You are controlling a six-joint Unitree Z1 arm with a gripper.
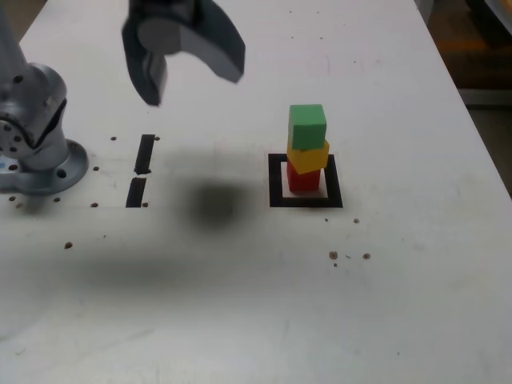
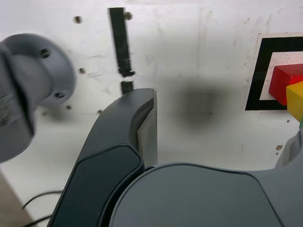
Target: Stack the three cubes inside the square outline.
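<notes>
The three cubes stand in one stack inside the square outline (image 1: 276, 181): red (image 1: 303, 179) on the table, yellow (image 1: 308, 155) on it and turned a little, green (image 1: 307, 126) on top. My gripper (image 1: 192, 84) hangs high above the table, well to the exterior view's left of the stack, open with nothing between its fingers. In the wrist view one dark finger (image 2: 142, 123) fills the foreground. The red cube (image 2: 284, 81), the yellow cube (image 2: 296, 99) and part of the outline (image 2: 258, 71) show at the picture's edge.
Two short black tape strips (image 1: 145, 154) (image 1: 136, 192) lie between the stack and the arm's grey base (image 1: 36, 140). The gripper's shadow (image 1: 214, 200) falls on the white table. Small dark specks (image 1: 350, 256) dot the surface. The table's edge runs along the exterior view's right.
</notes>
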